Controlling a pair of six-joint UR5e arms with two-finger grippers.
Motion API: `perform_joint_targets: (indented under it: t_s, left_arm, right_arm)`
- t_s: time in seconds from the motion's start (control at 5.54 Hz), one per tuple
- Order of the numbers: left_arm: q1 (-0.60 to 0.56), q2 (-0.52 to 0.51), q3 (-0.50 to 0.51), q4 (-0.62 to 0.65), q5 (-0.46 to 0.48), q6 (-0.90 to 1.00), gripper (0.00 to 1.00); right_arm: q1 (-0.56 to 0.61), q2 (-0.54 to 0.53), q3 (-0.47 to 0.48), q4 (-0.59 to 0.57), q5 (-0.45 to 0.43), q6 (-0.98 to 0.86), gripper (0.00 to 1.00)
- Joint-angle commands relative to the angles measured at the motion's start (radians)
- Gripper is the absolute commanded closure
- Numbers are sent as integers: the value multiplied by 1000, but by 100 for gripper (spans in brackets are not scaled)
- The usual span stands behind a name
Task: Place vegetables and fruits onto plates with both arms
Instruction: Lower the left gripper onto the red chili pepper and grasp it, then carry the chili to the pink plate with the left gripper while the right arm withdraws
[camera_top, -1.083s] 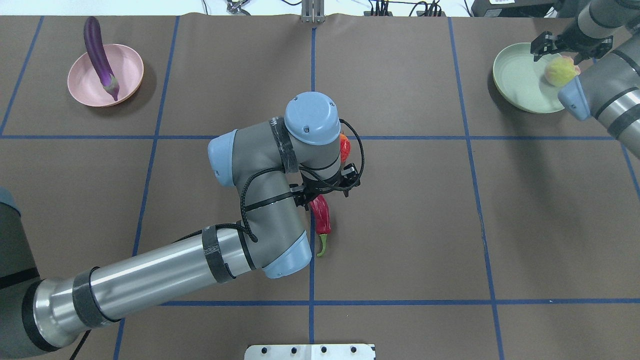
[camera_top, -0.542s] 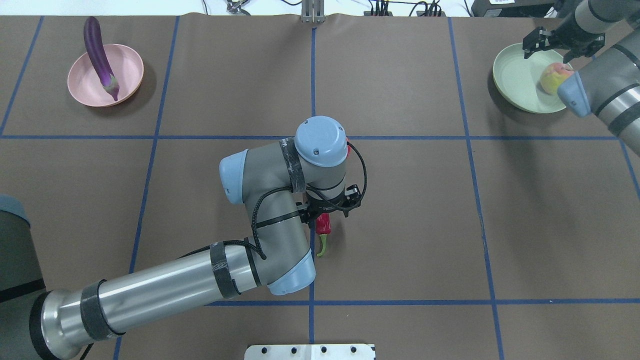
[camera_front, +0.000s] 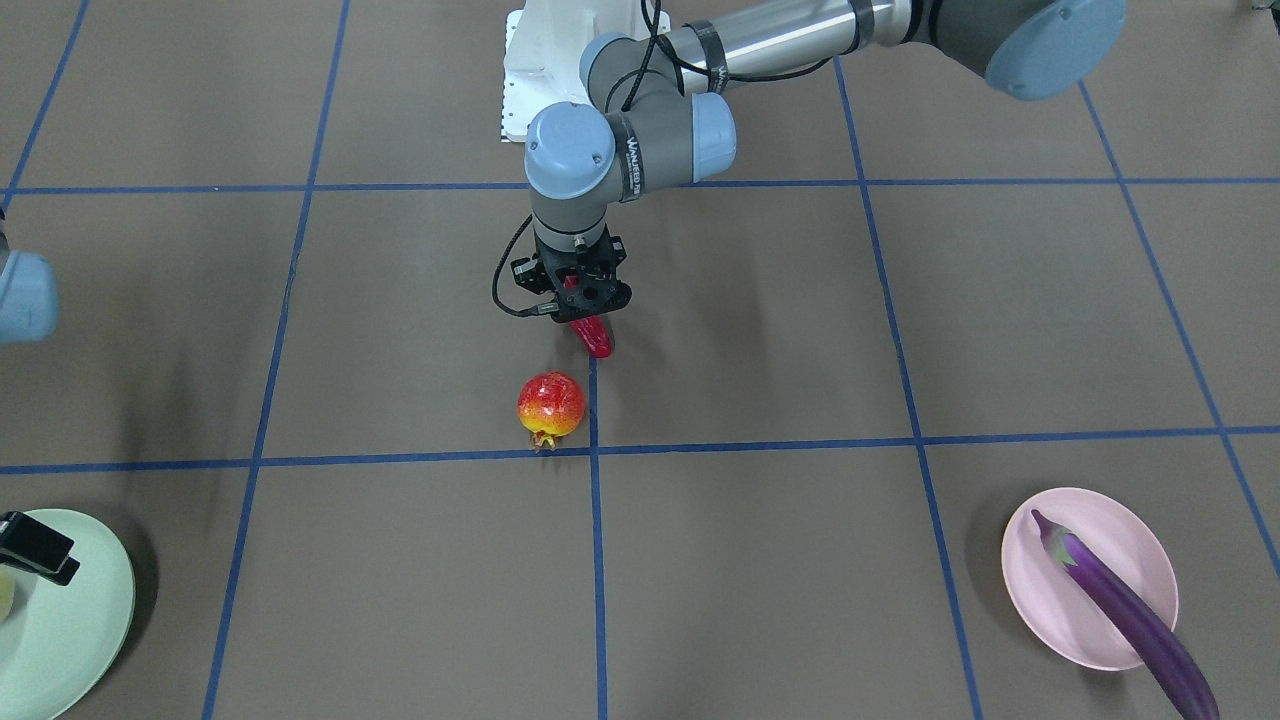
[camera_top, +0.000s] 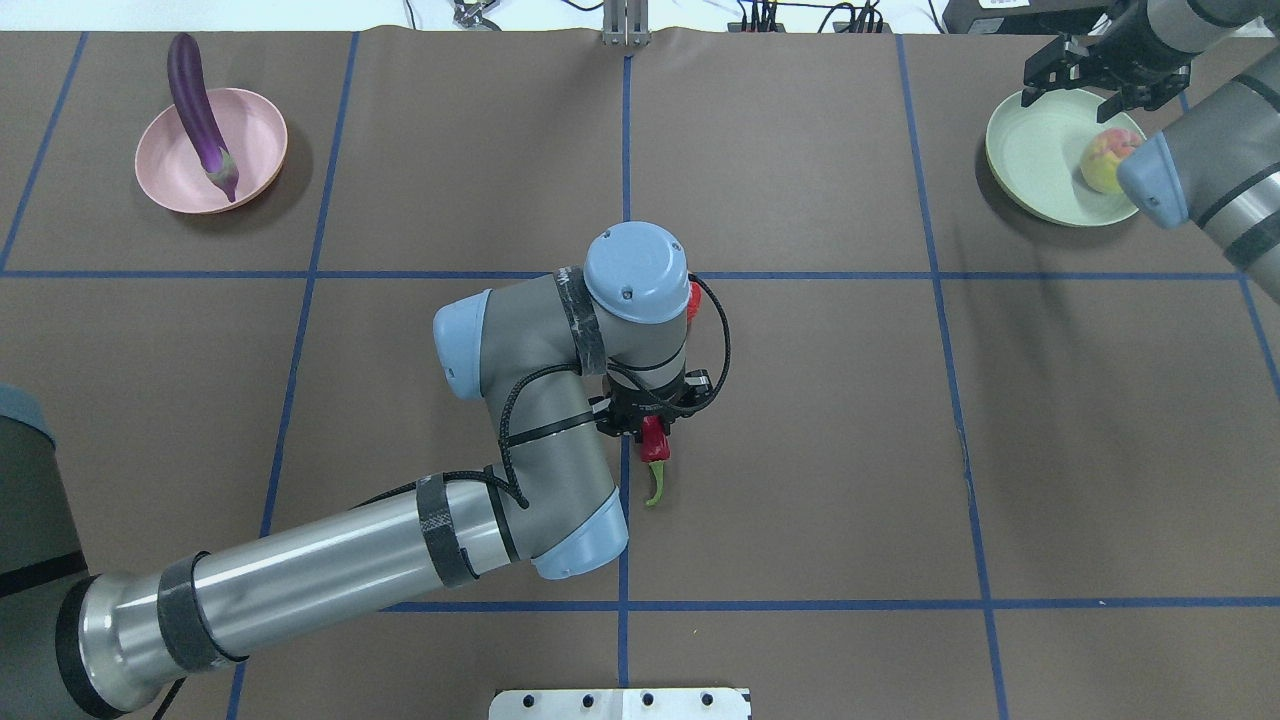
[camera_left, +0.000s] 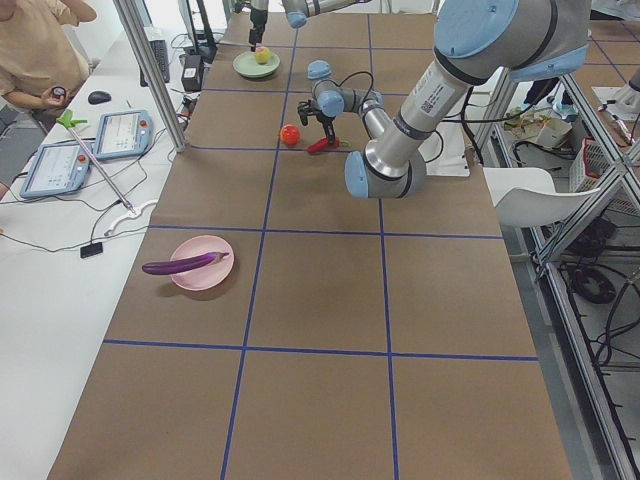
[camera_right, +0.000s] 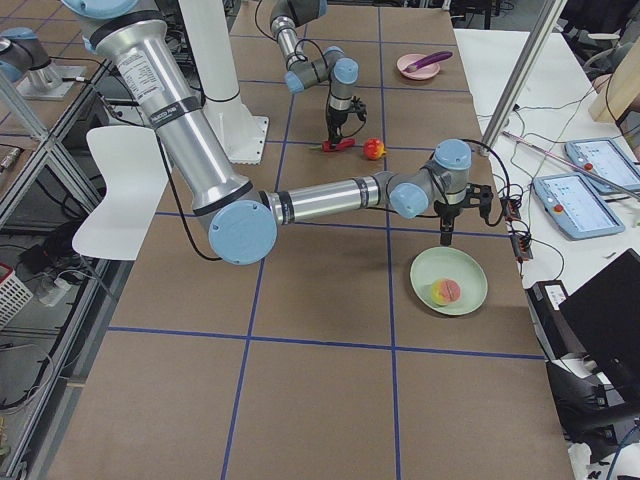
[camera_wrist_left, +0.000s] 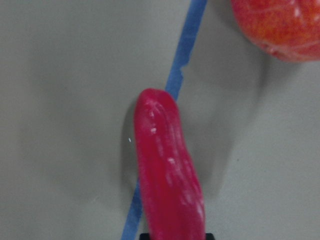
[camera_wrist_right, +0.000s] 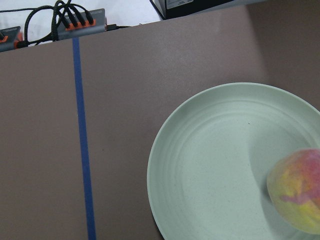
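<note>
My left gripper (camera_top: 652, 428) (camera_front: 583, 312) points down at the table's centre, shut on the red chili pepper (camera_front: 597, 340) (camera_wrist_left: 170, 170), whose green stem (camera_top: 655, 488) sticks out toward me. The pomegranate (camera_front: 551, 404) lies just beyond it, half hidden by my wrist in the overhead view (camera_top: 692, 298). My right gripper (camera_top: 1075, 88) is open and empty above the far rim of the mint green plate (camera_top: 1035, 160) (camera_wrist_right: 200, 165), where the peach (camera_top: 1105, 160) (camera_wrist_right: 297, 192) rests. The purple eggplant (camera_top: 198, 115) lies across the pink plate (camera_top: 255, 135) at far left.
Blue tape lines divide the brown table cover. The white robot base (camera_top: 620, 703) is at the near edge and cables (camera_top: 800, 18) run along the far edge. An operator (camera_left: 40, 50) and tablets sit beside the table.
My left gripper came back over the chili and closed on it; the pepper has shifted slightly. My right gripper rose, still open, above the green plate and drew away over its far rim.
</note>
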Motion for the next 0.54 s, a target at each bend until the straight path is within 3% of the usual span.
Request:
perform_joint_targets:
  t_s: [0.0, 0.18, 0.36]
  left_arm:
    - [-173, 44, -97, 3, -97, 60, 100]
    - [-301, 177, -198, 2, -168, 164, 100]
    - [-422, 243, -197, 11, -169, 208, 100]
  right_arm:
    - [-53, 0, 97, 1, 45, 151, 0]
    - [-105, 0, 146, 10, 43, 267, 0]
    - [-152, 0, 198, 12, 36, 361, 0]
